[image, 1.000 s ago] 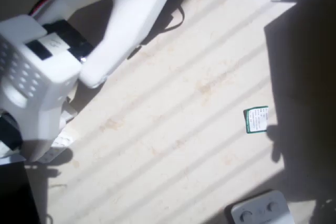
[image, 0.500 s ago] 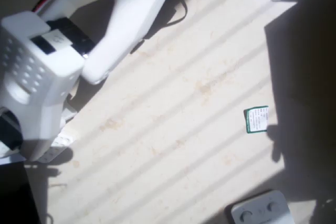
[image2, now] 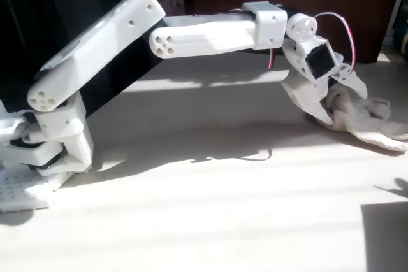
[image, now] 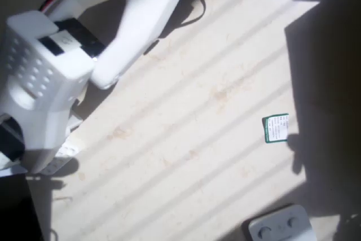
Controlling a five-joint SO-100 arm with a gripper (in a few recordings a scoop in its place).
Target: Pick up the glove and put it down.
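While the pale cream tabletop [image2: 191, 208], striped with sun and shadow, carries everything, the relation that matters sits at its far right end in the fixed view. Taking the white plastic arm [image2: 204, 33] as the landmark: it reaches from its base at the left edge across the table and bends down at the wrist, so its two-finger gripper [image2: 331, 103] points down and to the right, into the soft off-white fabric glove [image2: 366, 122].

That glove lies directly under and just beyond the gripper, resting on the table and trailing away from the arm toward the right edge. Its long axis looks roughly in line with the arm's reach, the bunched near end being at the fingers and the stubby fingers pointing outward. The white fingers stand on either side of the bunched cloth and touch it; they are about half open and closing on the fabric, but I cannot tell whether they truly pinch it. The glove is not lifted.

Since the cloth sits right at the fingertips, I judge no sideways travel is needed: a firm close and a straight lift should do, with the risk that only a loose fold is caught and slips out.

Well away from the arm in the overhead view lie a grey plastic device with round buttons [image: 280, 227] and a small green-and-white card [image: 276, 128].
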